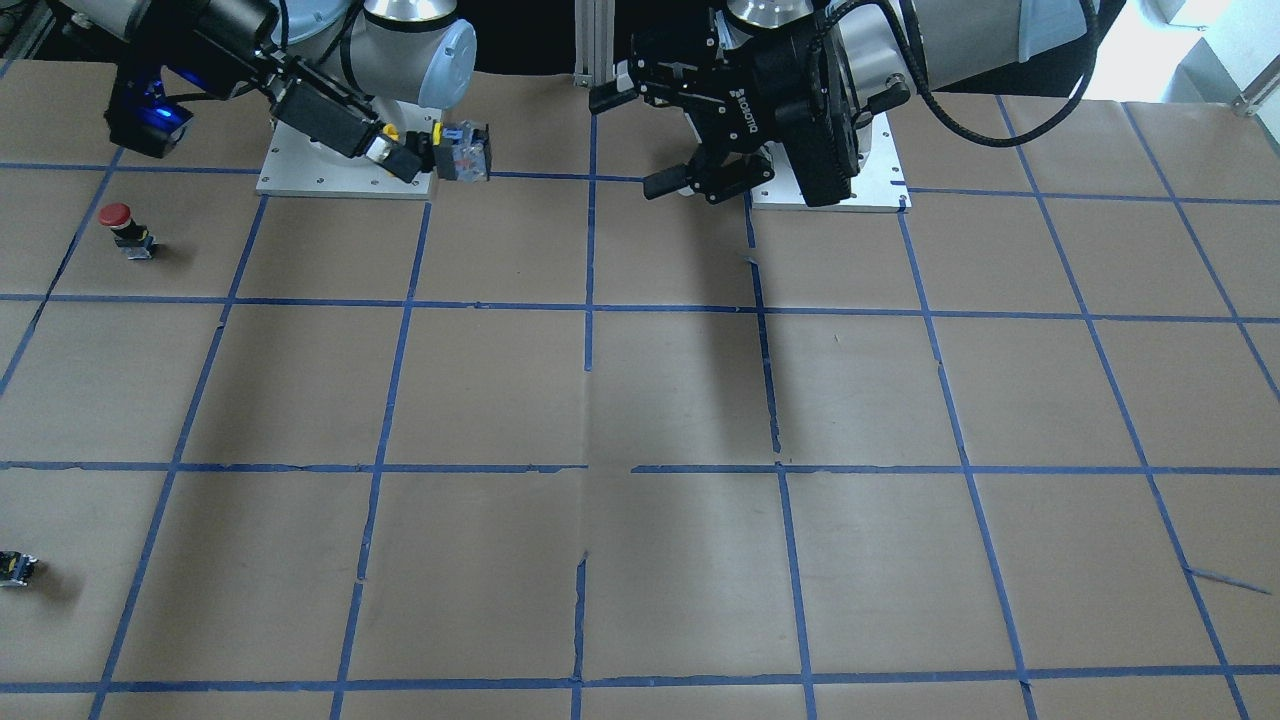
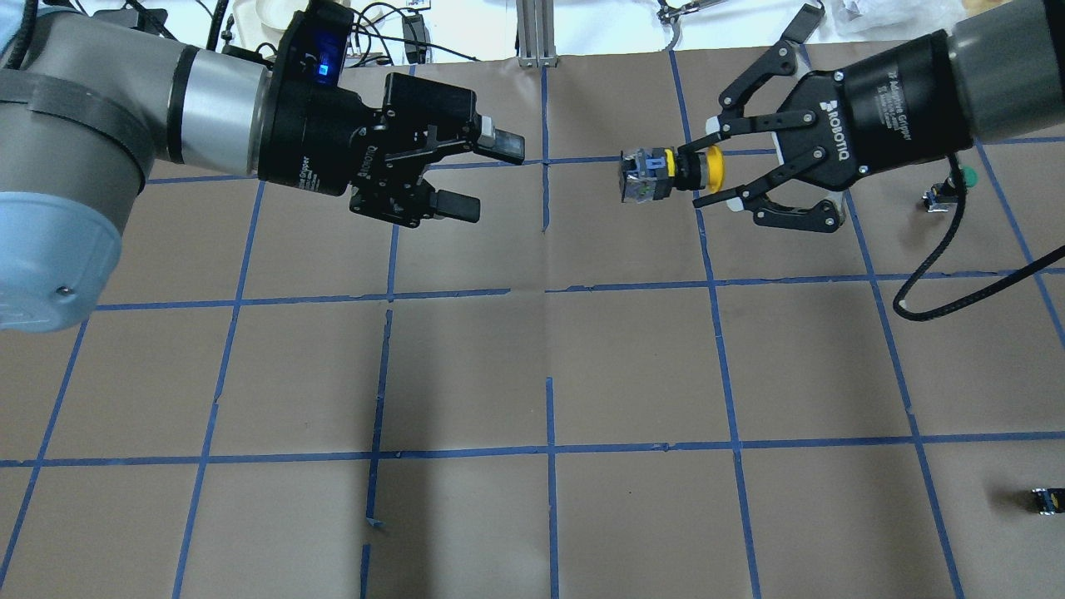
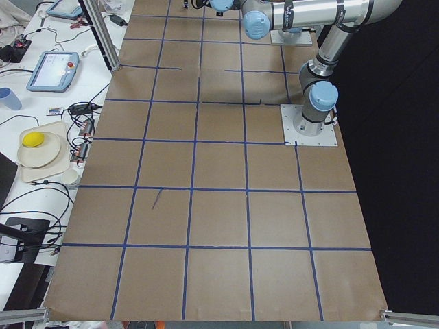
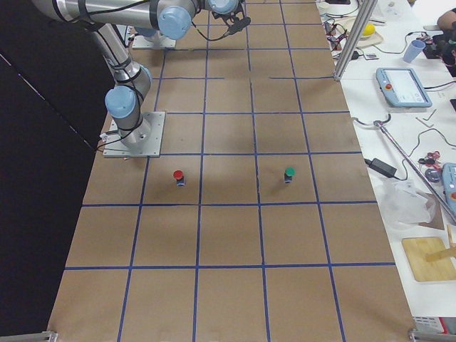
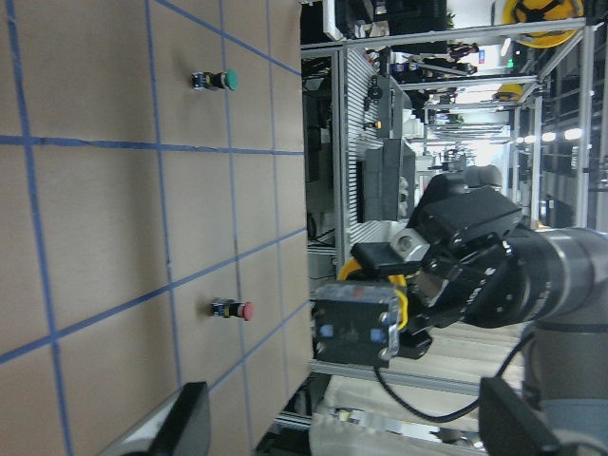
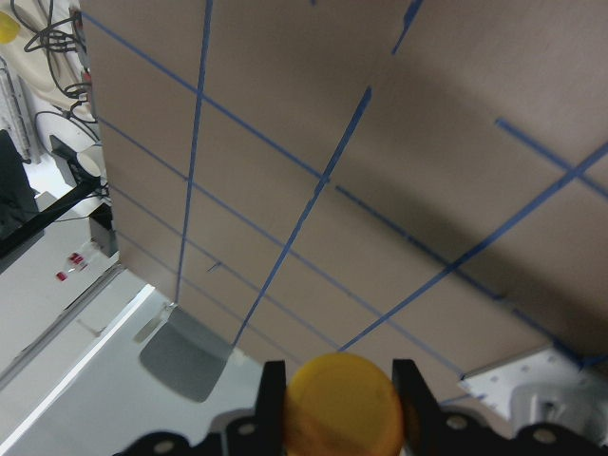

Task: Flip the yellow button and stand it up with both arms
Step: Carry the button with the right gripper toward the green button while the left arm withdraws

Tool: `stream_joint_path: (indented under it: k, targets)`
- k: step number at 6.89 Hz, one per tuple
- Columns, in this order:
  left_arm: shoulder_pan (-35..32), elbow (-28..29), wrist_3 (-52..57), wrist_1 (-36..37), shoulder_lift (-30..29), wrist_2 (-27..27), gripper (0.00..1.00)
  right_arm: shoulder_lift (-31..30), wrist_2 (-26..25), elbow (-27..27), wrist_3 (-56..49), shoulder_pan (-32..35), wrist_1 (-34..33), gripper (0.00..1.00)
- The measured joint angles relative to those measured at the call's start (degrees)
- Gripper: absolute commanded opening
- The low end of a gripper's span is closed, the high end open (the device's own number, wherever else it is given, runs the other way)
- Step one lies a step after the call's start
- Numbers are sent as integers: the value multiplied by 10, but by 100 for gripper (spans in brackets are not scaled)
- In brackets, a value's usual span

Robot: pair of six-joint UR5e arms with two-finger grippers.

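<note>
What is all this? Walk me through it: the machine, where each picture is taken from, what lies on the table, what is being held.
The machine is a robot with a left arm and a right arm, working at a table covered in brown paper with a blue tape grid. One picture faces the robot, one looks over its shoulders, two look along the table from its ends, and two come from cameras on the wrists. The right gripper is shut on the yellow button, holding it in the air by its cap end. The button's body points at the left gripper, which is open and empty. On the table stand a red button and a green button.
</note>
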Motion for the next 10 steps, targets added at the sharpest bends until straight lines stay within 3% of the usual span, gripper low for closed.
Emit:
stream_joint_path:
  k: [3, 4, 6, 8, 10]
  targets:
    - [0, 20, -26, 48, -28, 239, 100, 24, -210, 3, -333, -32, -10, 16]
    - [-9, 34, -27, 53, -37, 346, 100, 29, -261, 12, -440, -40, -32, 16]
    - [-27, 50, -19, 54, -39, 525, 100, 39, -311, 69, -619, -73, -135, 15]
    - [-26, 78, -15, 50, -46, 596, 100, 41, -318, 135, -803, -134, -235, 15]
    - [-23, 98, -19, 44, -59, 602, 100, 42, -311, 165, -992, -197, -276, 14]
